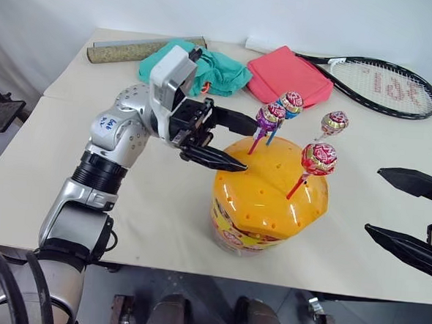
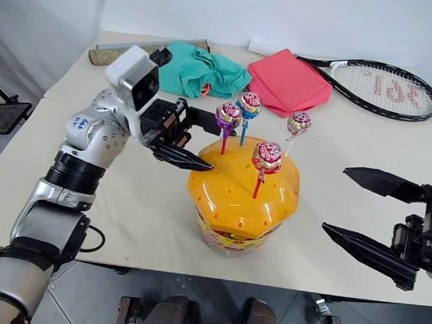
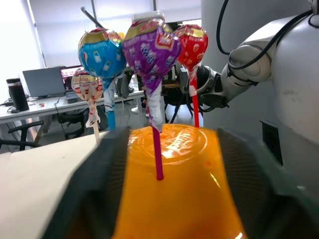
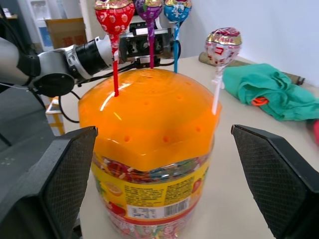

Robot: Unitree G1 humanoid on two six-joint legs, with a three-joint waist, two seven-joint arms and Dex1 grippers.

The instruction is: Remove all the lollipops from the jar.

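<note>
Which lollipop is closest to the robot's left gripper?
The purple one, standing on a red stick just ahead of the left gripper. The blue, red and white-stick ones stand farther off.

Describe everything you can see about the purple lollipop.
The purple lollipop has a round head in shiny purple printed wrapper, twisted below, on a thin magenta stick. It stands nearly upright, pushed into a hole near the top of the jar's orange lid, close beside the blue lollipop. Nothing grips it; the left gripper sits just beside it.
</note>
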